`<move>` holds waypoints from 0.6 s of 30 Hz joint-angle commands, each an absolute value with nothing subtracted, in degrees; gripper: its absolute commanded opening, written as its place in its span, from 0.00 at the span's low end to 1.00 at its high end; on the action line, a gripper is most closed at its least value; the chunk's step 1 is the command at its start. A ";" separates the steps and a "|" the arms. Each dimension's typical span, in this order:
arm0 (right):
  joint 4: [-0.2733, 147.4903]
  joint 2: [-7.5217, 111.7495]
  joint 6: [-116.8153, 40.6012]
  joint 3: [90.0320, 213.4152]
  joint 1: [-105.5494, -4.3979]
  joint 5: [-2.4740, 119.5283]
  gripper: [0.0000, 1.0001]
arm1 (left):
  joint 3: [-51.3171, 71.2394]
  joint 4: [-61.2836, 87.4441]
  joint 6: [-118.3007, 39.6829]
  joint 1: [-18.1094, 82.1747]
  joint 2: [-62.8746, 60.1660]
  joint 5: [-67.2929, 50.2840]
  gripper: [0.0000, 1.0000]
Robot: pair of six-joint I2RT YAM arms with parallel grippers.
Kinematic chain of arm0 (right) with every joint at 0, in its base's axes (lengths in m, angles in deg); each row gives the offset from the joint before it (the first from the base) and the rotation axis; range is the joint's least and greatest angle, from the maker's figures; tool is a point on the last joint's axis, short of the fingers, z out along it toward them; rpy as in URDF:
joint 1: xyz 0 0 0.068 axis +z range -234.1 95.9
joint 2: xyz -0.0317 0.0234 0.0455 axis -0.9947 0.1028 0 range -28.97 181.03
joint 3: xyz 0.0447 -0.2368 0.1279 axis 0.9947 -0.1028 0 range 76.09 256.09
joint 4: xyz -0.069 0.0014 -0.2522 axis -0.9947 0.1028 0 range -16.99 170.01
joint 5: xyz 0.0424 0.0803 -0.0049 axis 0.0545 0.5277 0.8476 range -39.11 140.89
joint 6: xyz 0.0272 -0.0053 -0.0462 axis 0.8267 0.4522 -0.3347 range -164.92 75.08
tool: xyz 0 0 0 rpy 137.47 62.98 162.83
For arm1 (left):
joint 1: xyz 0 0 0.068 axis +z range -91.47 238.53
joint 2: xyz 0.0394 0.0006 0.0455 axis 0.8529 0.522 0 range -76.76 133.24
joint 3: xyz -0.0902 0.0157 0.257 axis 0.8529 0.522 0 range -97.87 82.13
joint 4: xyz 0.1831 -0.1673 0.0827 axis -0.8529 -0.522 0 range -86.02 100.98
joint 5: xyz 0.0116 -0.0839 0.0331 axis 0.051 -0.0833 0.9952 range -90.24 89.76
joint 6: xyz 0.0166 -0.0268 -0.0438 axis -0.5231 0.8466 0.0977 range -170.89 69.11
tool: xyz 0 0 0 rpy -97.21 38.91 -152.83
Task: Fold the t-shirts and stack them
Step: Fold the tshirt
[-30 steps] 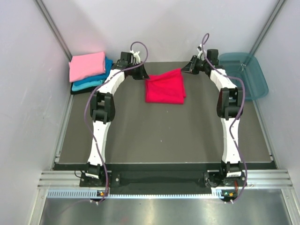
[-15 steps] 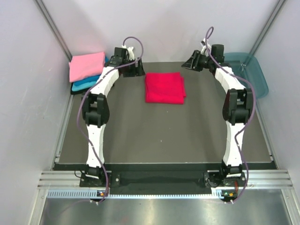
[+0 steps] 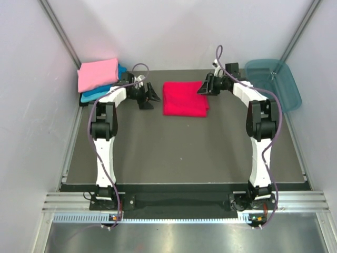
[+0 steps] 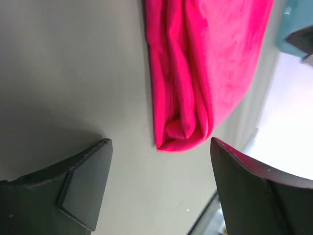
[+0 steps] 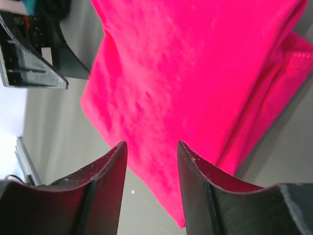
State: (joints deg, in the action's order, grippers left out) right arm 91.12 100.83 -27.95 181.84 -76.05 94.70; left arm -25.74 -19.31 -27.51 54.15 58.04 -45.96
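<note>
The crimson-red t-shirt [image 3: 184, 98] lies folded flat at the back middle of the dark table [image 3: 179, 147]. My left gripper [image 3: 148, 98] is open just left of it; in the left wrist view the shirt's folded corner [image 4: 188, 112] lies ahead of the open left gripper [image 4: 159, 164], apart from both fingers. My right gripper [image 3: 204, 87] is open at the shirt's far right corner, and in the right wrist view the red cloth [image 5: 195, 83] shows between and beyond the open right gripper [image 5: 150, 147]. A pink t-shirt [image 3: 98, 75] tops a turquoise one [image 3: 100, 93] at the back left.
A translucent teal tub [image 3: 275, 82] sits at the back right, off the table's corner. A thin black layer [image 3: 86, 100] shows under the turquoise shirt. White walls close in on both sides. The left gripper's finger [image 5: 34, 58] shows beside the shirt in the right wrist view.
Both grippers have opened and let go of the red shirt's far edge. The shirt now lies flat, and both arms have come down beside it, left and right.
</note>
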 commanded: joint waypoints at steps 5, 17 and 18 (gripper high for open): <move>93.49 104.00 -35.16 182.70 -73.73 91.05 0.45 | -28.87 -5.64 -17.23 53.44 64.38 -57.37 0.87; 94.20 106.30 -35.25 184.46 -72.32 88.33 0.45 | -30.90 -1.24 -14.15 49.04 71.51 -60.97 0.78; 94.28 106.12 -35.17 184.37 -72.24 88.24 0.45 | -30.98 -0.63 -13.98 48.69 71.86 -61.15 0.75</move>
